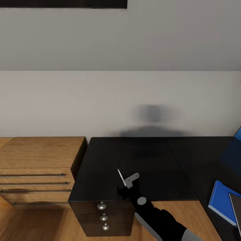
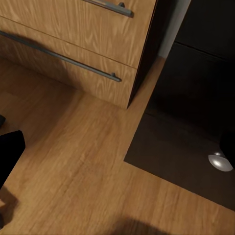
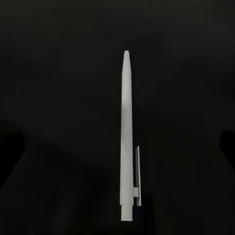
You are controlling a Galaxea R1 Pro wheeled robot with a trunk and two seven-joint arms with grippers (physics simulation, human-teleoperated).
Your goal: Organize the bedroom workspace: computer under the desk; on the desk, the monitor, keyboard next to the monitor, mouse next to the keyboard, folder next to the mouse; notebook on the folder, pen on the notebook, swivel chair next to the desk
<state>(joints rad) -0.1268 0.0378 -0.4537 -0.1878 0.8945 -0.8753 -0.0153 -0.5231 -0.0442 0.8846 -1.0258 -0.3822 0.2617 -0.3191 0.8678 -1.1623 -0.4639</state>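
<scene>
Above one pen (image 1: 121, 177) on the desk (image 1: 140, 160), the right gripper (image 1: 128, 183) is open; left gripper's state unclear

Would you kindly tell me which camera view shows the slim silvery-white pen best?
The right wrist view: the slim silvery-white pen runs full length against the black desk top, its clip plain to see. The head view gives it as a small tilted sliver at the right gripper. The left wrist view looks at floor and drawers.
</scene>
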